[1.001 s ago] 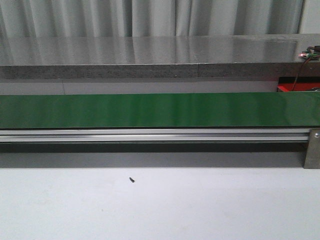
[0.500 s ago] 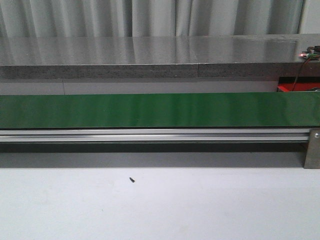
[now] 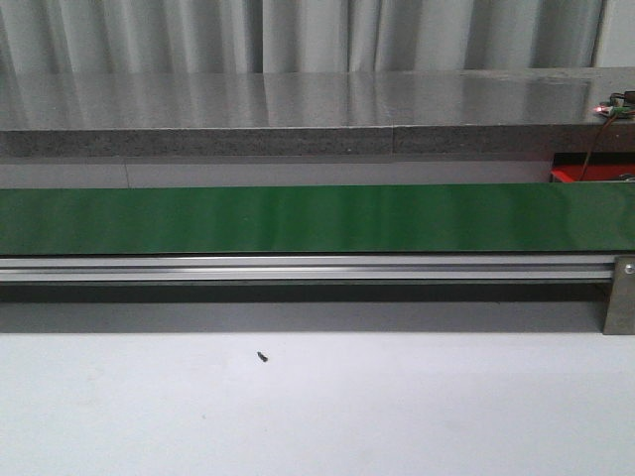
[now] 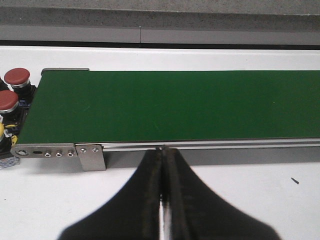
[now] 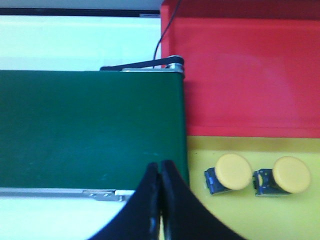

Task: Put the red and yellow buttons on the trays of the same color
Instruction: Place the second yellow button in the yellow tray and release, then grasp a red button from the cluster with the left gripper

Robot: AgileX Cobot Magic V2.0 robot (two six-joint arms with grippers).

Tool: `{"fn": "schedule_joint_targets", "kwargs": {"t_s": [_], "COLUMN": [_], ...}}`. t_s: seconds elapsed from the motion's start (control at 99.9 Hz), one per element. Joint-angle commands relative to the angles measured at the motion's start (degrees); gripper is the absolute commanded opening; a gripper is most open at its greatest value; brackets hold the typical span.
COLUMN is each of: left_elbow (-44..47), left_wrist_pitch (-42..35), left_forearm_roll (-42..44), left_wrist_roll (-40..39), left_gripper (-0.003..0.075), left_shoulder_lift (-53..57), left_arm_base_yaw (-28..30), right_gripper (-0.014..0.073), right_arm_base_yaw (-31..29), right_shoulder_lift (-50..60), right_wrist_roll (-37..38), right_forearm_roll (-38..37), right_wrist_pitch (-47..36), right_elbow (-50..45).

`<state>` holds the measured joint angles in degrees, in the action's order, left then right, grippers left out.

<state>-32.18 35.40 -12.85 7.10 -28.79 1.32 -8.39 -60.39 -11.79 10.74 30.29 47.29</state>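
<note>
Two red buttons (image 4: 16, 77) (image 4: 8, 101) stand by the end of the green conveyor belt (image 4: 175, 105) in the left wrist view. My left gripper (image 4: 162, 150) is shut and empty, near the belt's metal rail. In the right wrist view two yellow buttons (image 5: 233, 171) (image 5: 291, 174) lie on the yellow tray (image 5: 235, 215), beside the red tray (image 5: 240, 75), which shows no button. My right gripper (image 5: 159, 166) is shut and empty over the belt's (image 5: 90, 130) end, next to the yellow tray. Neither gripper shows in the front view.
The green belt (image 3: 317, 218) runs across the front view on an aluminium rail (image 3: 298, 268). A small dark screw (image 3: 262, 356) lies on the white table. A grey stone counter (image 3: 298, 109) stands behind. A corner of the red tray (image 3: 585, 175) shows at the right.
</note>
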Motion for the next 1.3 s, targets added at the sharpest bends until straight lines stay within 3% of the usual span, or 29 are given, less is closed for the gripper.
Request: {"fn": "schedule_joint_targets", "kwargs": {"t_s": [0.0, 0.27, 0.56, 1.041, 1.291], "left_elbow": [-1.6, -1.6, -7.4, -22.4, -28.3], "left_wrist_pitch": [-4.0, -3.5, -1.3, -0.9, -0.3], "left_forearm_roll": [-1.0, -1.1, 2.0, 3.6, -1.1], "left_wrist_roll": [-0.1, -0.1, -5.2, -5.2, -5.2], "left_gripper": [-0.002, -0.002, -0.002, -0.0019, -0.0018], "left_shoulder_lift": [-0.2, -0.2, -4.7, -27.6, -40.9], "left_arm_base_yaw": [-0.4, -0.4, 3.1, 18.1, 27.5], "right_gripper": [-0.0066, -0.0066, -0.007, -0.007, -0.007], "right_arm_base_yaw": [2.0, 3.7, 3.7, 3.7, 3.7], "right_shoulder_lift": [4.1, 12.3, 13.8, 13.8, 13.8], "right_wrist_roll": [-0.1, -0.1, -0.1, -0.1, -0.1], "right_forearm_roll": [-0.2, 0.1, 0.1, 0.1, 0.1], "right_wrist_pitch": [-4.6, -7.3, -7.3, -7.3, -7.3], "right_elbow": [-1.9, -10.6, -11.4, -11.4, -11.4]}}
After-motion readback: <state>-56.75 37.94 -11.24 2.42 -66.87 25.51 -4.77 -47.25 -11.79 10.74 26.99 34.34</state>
